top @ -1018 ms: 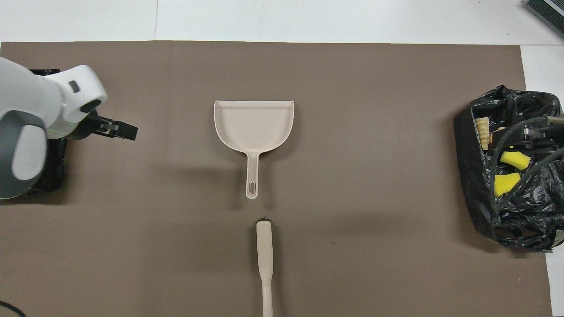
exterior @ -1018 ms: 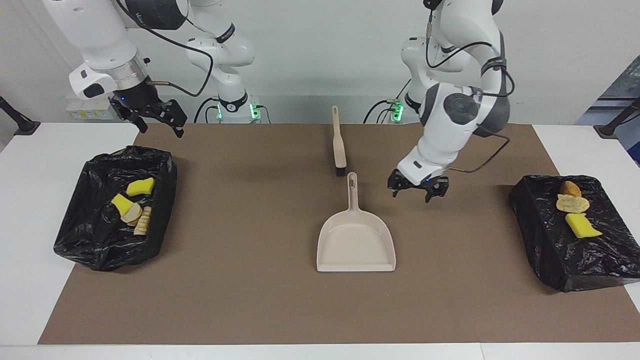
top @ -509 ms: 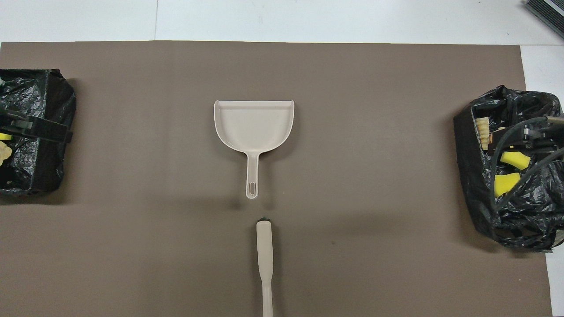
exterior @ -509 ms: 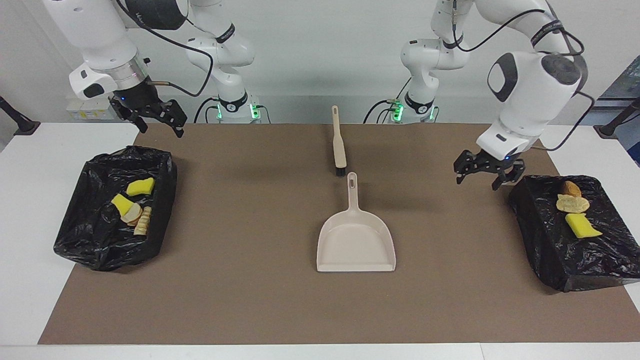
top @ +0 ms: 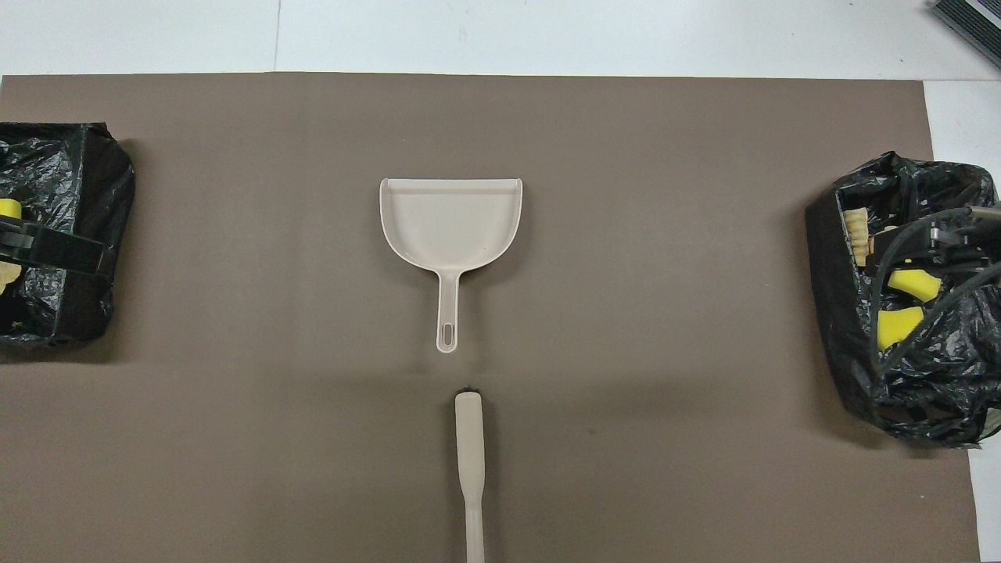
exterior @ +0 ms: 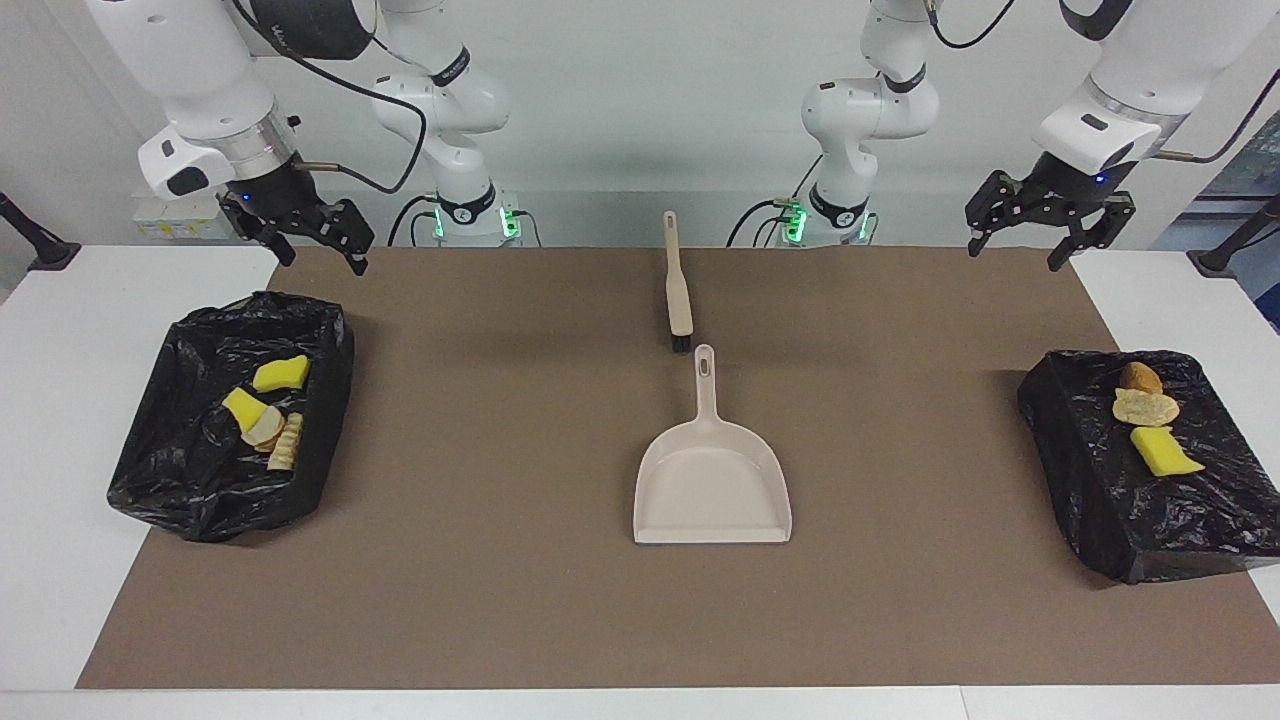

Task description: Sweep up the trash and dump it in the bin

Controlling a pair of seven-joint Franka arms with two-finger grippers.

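In the overhead view, the left gripper [top: 47, 249] is covering part of the trash [top: 9, 208], and the picture's edge is cutting off its bin [top: 94, 156]. Cables are obscuring the scraps [top: 907, 285] in the other bin [top: 829, 234]. The bottom edge is cutting off the brush [top: 470, 461] handle.

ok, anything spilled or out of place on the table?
Nothing spilled on the mat. The scraps sit in or on the two black bags: four in the bag at the right arm's end, three on the bag at the left arm's end. Dustpan is empty, brush in line with its handle, both untouched.
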